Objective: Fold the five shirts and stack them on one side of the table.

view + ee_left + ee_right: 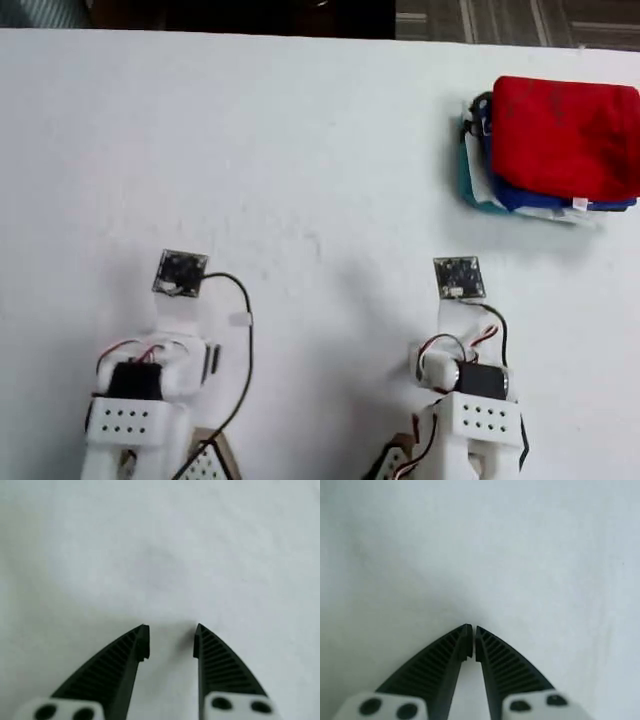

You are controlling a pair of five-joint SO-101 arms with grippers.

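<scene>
Grippers first, nearest me. Left gripper (171,640): jaws spread a little, nothing between them, bare white table (160,555) beneath. Right gripper (473,642): jaws pressed almost together, pinching nothing.

From the high view, both arms sit well apart from the stack of shirts (552,150): one arm nearer the stack (468,395), one arm farther from the stack (140,400). I cannot tell which side is which.

The stack lies beyond the arms, with the red shirt (565,135) on top. A blue shirt (530,197) and white and teal edges poke out below it.

My judgement: folding looks finished, though I cannot count the layers for certain. To do this step well, park low and make no sweep toward the stack. Its lower edges are staggered, and a brush would skew them.

For the stack I rely on the high view; for jaw gaps, on the wrist views.
</scene>
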